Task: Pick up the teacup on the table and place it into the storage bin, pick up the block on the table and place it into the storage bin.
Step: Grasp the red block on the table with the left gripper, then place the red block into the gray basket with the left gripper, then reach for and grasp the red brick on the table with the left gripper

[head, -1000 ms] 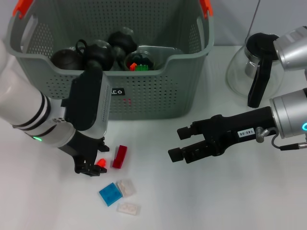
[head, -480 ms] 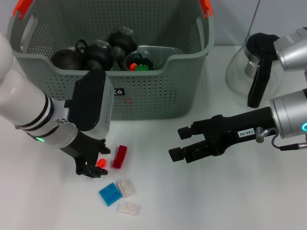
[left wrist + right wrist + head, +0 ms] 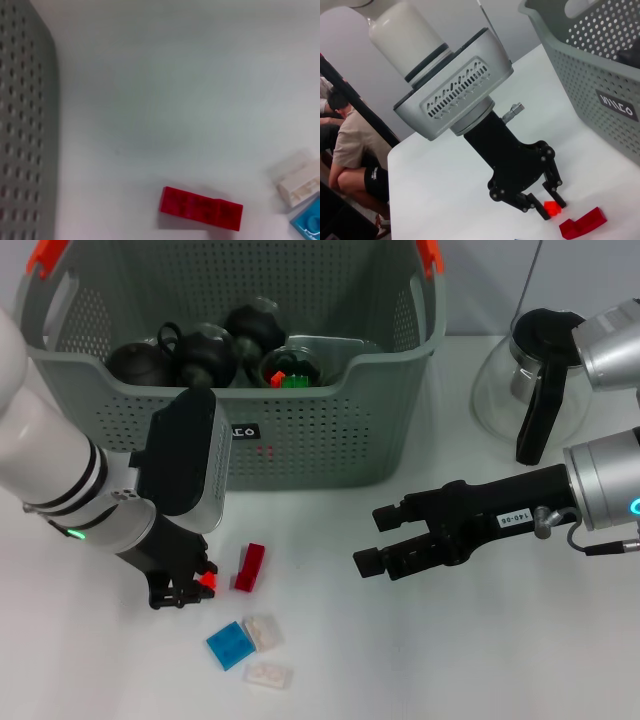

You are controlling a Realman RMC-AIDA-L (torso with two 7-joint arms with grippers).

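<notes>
The grey-green storage bin point(image 3: 330, 430) stands at the back and holds several dark round cups or pots plus small coloured blocks. No teacup shows on the table. My left gripper point(image 3: 185, 590) is low over the table in front of the bin, shut on a small orange-red block point(image 3: 208, 582), which the right wrist view shows between its fingers point(image 3: 551, 207). A long red block point(image 3: 250, 567) lies just right of it. My right gripper point(image 3: 372, 538) hovers open and holds nothing, right of the blocks.
A blue block point(image 3: 230, 645) and two whitish blocks point(image 3: 263, 630) lie near the table's front. A glass jug with a black handle point(image 3: 530, 390) stands at the back right. The bin's perforated wall point(image 3: 25, 125) is close to the left gripper.
My left gripper has shifted slightly left, with the orange-red block staying between its fingers. The right arm and the other blocks have not moved.
</notes>
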